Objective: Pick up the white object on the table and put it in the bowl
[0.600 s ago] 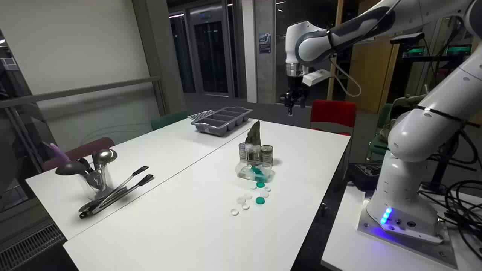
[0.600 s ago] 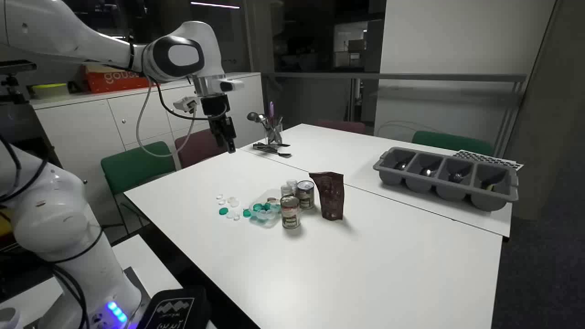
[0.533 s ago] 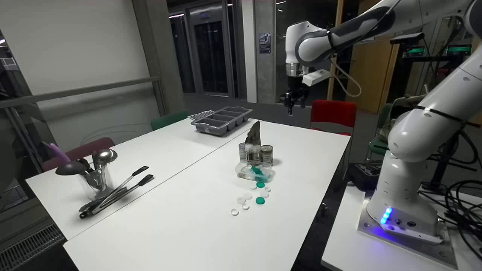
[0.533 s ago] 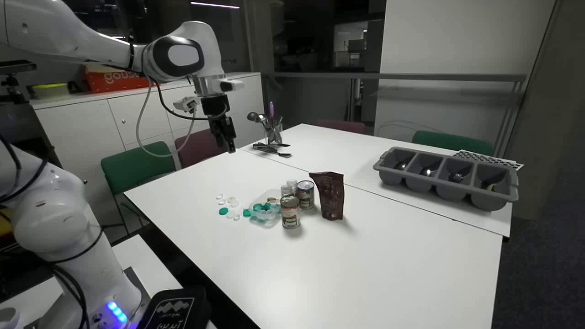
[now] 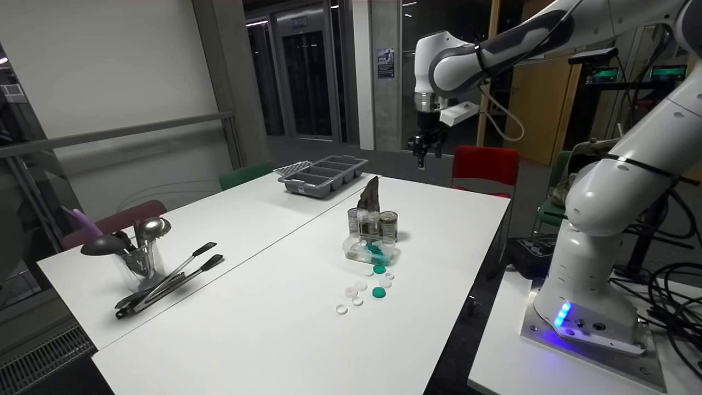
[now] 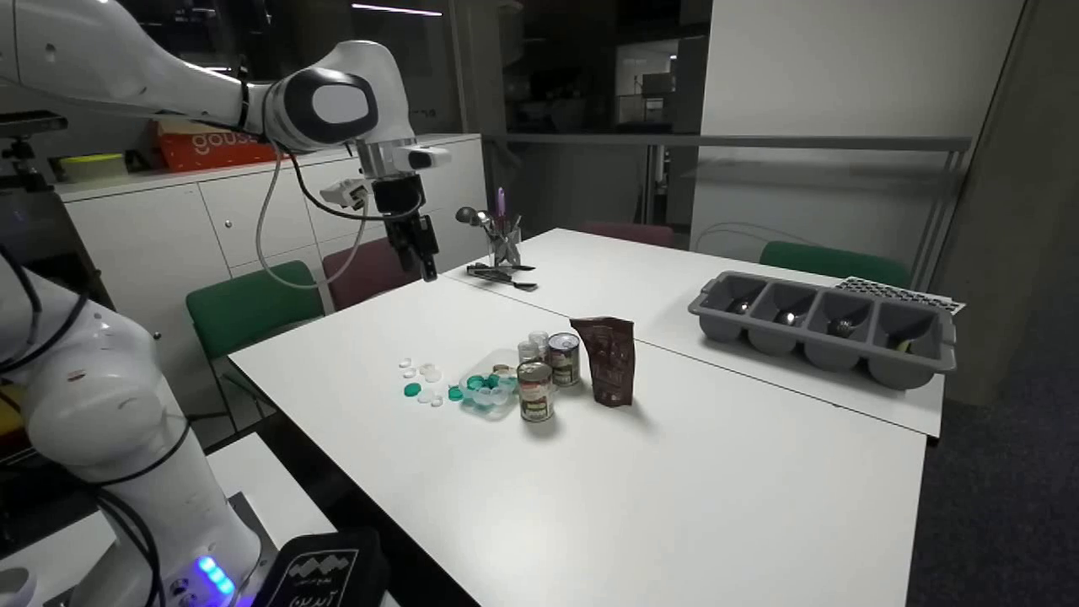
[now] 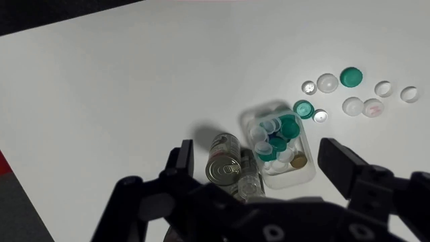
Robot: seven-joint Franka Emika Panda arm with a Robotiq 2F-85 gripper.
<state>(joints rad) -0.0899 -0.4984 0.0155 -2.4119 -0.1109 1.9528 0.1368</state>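
Since the earlier frame, only the arm (image 6: 143, 72) has shifted, and very slightly, together with its gripper (image 7: 257, 156); the things on the tabletop (image 7: 100, 84) lie as they did. The gripper hangs above the tabletop, well apart from all the things there. Its two fingers (image 7: 187, 157) stand wide from each other, with free space between them. In the wrist view, the translucent container (image 7: 290, 180) appears between these fingers, farther down. It holds green and whitish caps and one brownish cap (image 7: 298, 161). Beside it are a pull-tab can (image 7: 223, 168) and a small clear bottle (image 7: 249, 186). The white object of the task is on the tabletop, among several loose white caps (image 7: 327, 83) near the container; which one is meant, I cannot tell. Two green caps (image 7: 351, 77) lie among them. In both exterior views, a brown pouch (image 6: 613, 364) stands near the can.
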